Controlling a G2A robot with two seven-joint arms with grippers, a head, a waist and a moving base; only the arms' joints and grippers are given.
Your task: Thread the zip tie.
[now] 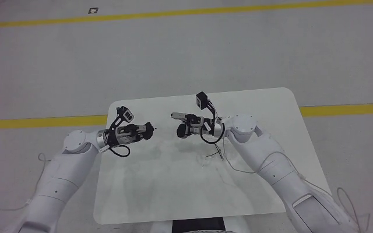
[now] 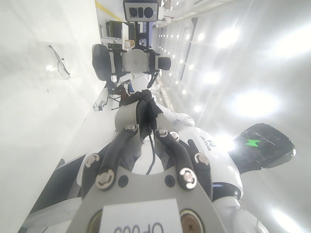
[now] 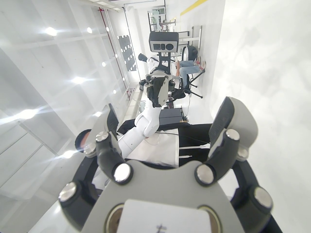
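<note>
My left gripper (image 1: 150,128) hovers over the left part of the white table (image 1: 175,192), its fingers (image 2: 145,103) shut. A thin black strap, the zip tie (image 2: 151,151), runs back from between them toward the palm. My right gripper (image 1: 178,124) faces it from a short gap to the right. It stands open (image 3: 169,105) with nothing between its fingers. The left gripper (image 3: 158,93) shows farther off in the right wrist view. A second thin dark zip tie (image 1: 217,152) lies loose on the table under the right arm and appears again (image 2: 60,64) in the left wrist view.
A rounded white table edge (image 1: 294,99) runs at the far right. Bare tabletop lies in front of both grippers. Yellow floor lines (image 1: 175,13) run beyond the table.
</note>
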